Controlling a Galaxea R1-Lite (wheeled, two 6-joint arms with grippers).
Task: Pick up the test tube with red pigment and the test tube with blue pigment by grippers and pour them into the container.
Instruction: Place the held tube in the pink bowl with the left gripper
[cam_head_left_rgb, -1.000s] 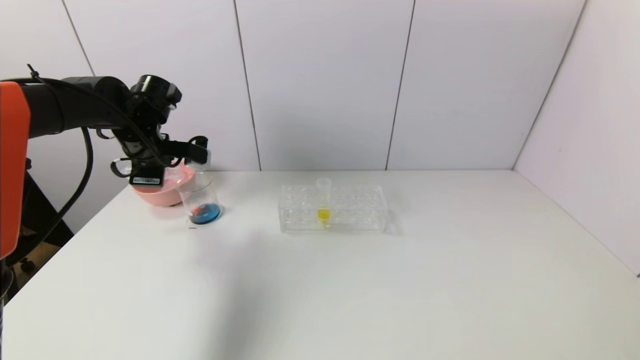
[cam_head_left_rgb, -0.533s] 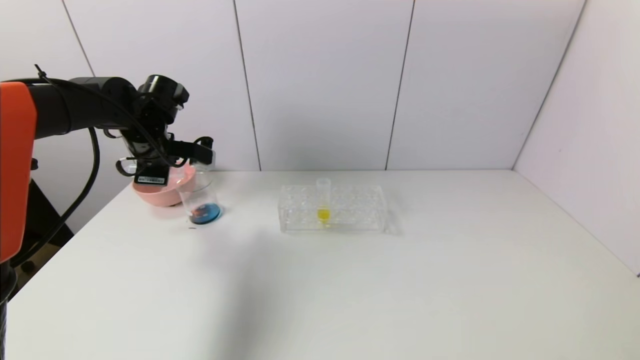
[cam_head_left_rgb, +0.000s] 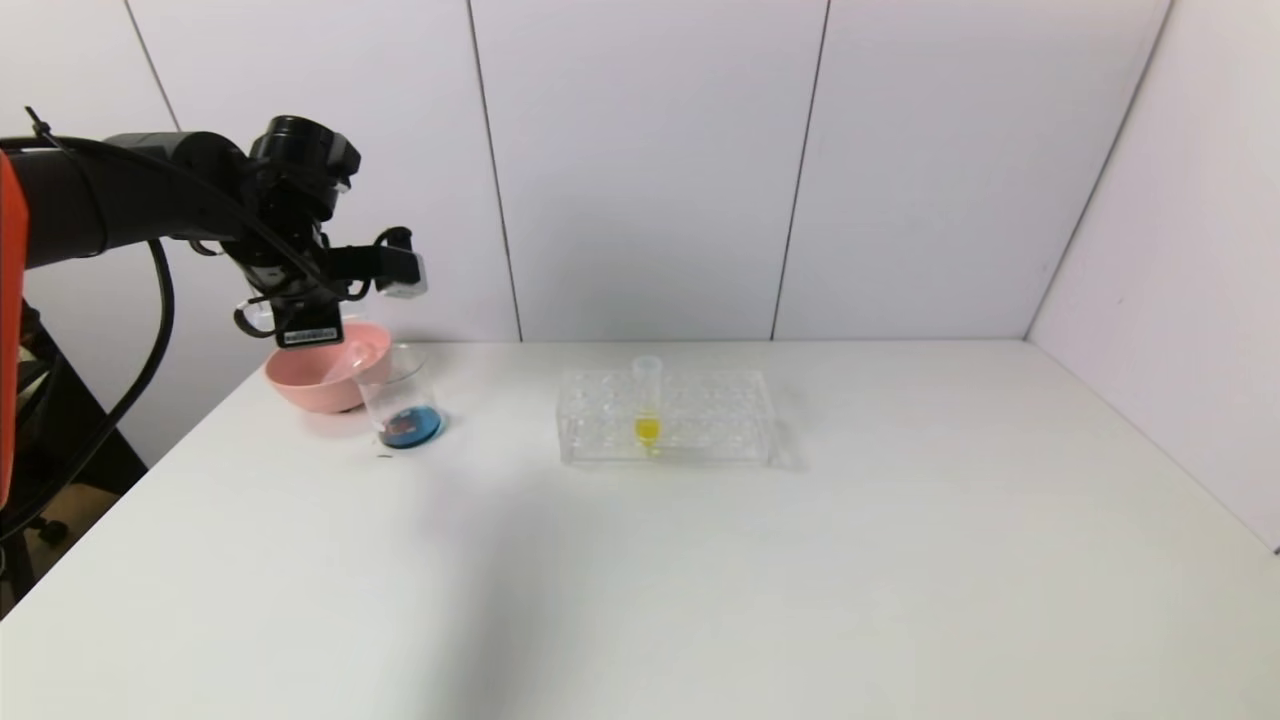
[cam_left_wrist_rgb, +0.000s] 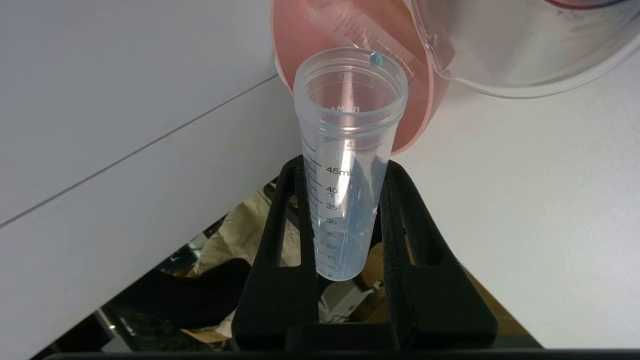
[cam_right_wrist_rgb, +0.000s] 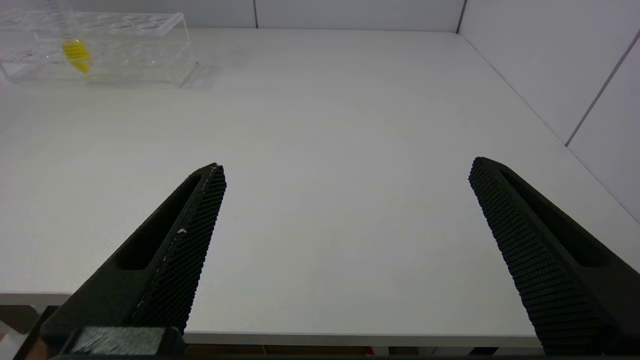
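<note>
The bowl (cam_head_left_rgb: 322, 378) at the left of the head view is pink. The glass container (cam_head_left_rgb: 402, 398) beside it is clear, with blue and a bit of red at the bottom. In the middle, the clear rack (cam_head_left_rgb: 665, 418) holds a tube with yellow liquid (cam_head_left_rgb: 647, 428). The table (cam_head_left_rgb: 700, 580) is white. The left gripper (cam_left_wrist_rgb: 345, 220) is black, and its clear tube (cam_left_wrist_rgb: 347, 160) looks pale blue with dark number marks.

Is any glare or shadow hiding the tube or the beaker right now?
Head view: only a soft shadow on the table before the container, its blue and red liquid plain. Left wrist view: a bright streak on the blue-tinted test tube in the left gripper, graduations not hidden. Right wrist view: even light, right gripper open, faint shadow beside the rack.
</note>
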